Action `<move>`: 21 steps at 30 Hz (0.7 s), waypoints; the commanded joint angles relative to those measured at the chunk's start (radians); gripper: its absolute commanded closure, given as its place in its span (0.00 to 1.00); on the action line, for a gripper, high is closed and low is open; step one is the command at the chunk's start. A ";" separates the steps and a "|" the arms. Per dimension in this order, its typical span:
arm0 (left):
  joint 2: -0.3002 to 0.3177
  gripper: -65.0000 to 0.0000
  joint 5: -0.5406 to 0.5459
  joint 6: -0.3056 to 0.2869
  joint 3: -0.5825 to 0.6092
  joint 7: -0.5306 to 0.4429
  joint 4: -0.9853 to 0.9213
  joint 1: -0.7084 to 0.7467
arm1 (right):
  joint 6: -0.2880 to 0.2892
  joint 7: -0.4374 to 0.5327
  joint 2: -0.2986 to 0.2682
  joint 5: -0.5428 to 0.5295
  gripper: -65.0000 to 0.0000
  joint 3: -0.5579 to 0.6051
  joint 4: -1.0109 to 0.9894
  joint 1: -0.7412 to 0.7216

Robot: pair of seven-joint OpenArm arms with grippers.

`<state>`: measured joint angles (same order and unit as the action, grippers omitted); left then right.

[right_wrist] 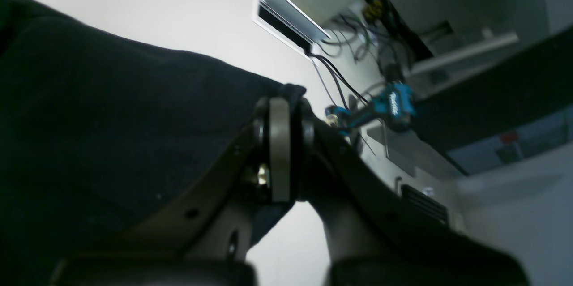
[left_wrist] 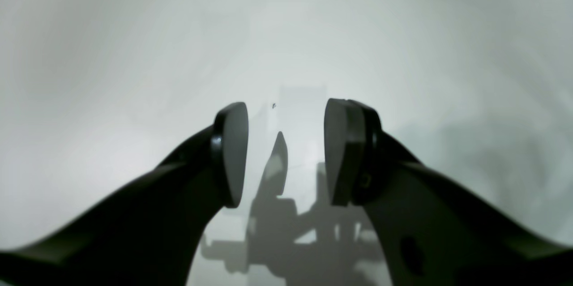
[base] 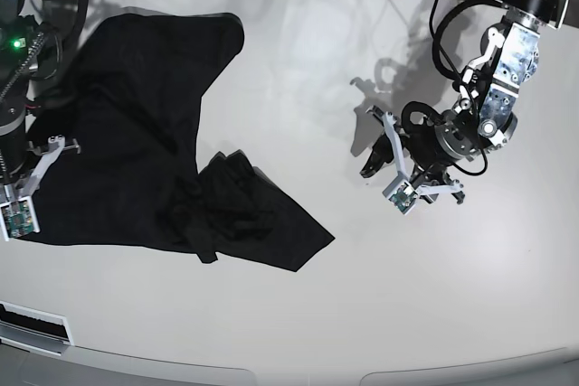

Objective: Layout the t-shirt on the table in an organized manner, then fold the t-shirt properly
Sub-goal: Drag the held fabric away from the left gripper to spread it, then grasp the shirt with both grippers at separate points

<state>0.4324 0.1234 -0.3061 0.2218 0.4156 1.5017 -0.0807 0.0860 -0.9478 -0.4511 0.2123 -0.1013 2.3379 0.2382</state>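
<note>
A black t-shirt (base: 154,133) lies crumpled across one side of a white table (base: 298,314), the side that is on the left in the base view. Its broad body spreads flat toward the far edge, while a bunched fold and a loose pointed flap trail toward the table's middle. The cloth's long axis appears to run from the far corner diagonally down to that flap. The right gripper (right_wrist: 286,151) sits at the shirt's outer edge, its jaws pressed together on a pinch of black fabric, the dark cloth draping away from the pads in the right wrist view. The left gripper (left_wrist: 286,151) stands well apart from the shirt, over bare tabletop on the opposite side, its two pads (left_wrist: 235,154) parted with nothing between them; only white surface and its own shadow show in the gap. From that gripper the shirt lies ahead, a dark strip at the top of its wrist view. The right arm is plainly the nearer and already has hold. Spreading the shirt flat likely needs the idle left arm to cross toward the loose flap nearest it.
</note>
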 commanded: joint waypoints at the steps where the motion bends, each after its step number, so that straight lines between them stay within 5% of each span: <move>1: 0.008 0.56 0.008 0.004 -0.007 -0.026 0.014 -0.016 | -0.011 0.023 -0.014 0.022 1.00 -0.026 0.013 -0.002; 7: 0.008 0.56 0.008 0.004 -0.007 -0.021 0.014 -0.016 | -0.056 0.017 -0.014 0.016 1.00 -0.117 -0.016 0.003; 15: 0.023 0.56 0.008 0.004 -0.007 -0.014 0.014 -0.016 | 0.039 0.100 -0.014 -0.080 1.00 -0.128 -0.320 -0.013; 20: 0.044 0.56 0.008 0.004 -0.007 -0.014 0.014 -0.016 | 0.032 0.029 -0.014 -0.074 1.00 -0.128 -0.560 -0.098; 21: 0.048 0.56 0.008 0.004 -0.007 -0.014 0.014 -0.014 | 0.012 0.008 -0.014 -0.074 0.92 -0.128 -0.592 -0.115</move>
<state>0.4675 0.1234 -0.3065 0.2222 0.4202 1.5017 -0.0803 0.1043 -0.9546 -0.4465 0.1223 -0.2207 1.7271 0.1364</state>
